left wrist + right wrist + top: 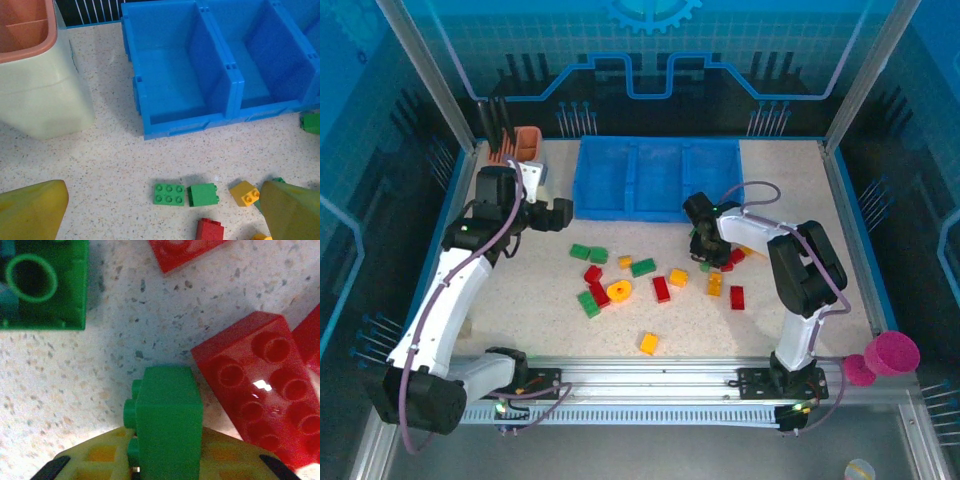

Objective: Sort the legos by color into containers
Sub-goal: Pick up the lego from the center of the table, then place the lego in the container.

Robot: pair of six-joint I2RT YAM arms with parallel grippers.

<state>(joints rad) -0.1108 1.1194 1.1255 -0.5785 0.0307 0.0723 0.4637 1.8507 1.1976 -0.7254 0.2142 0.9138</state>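
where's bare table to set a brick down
Bare table lies right of the blue tray, and along the near edge around the lone yellow-orange brick. It is crowded with bricks mid-table, around the right tool gripping a green brick.

Tabletop (110, 165): pale speckled stone-look surface, matt, fine-grained. Blue tray (235, 90): smooth moulded plastic, soft sheen on walls. Red brick (260, 390): hard glossy plastic, bright glare spot among studs. Green brick (167, 420): same plastic, duller sheen. Beige holder (45, 95): smooth matt plastic, salmon-coloured rim. Front rail (650, 372): bare silvery metal, satin finish.
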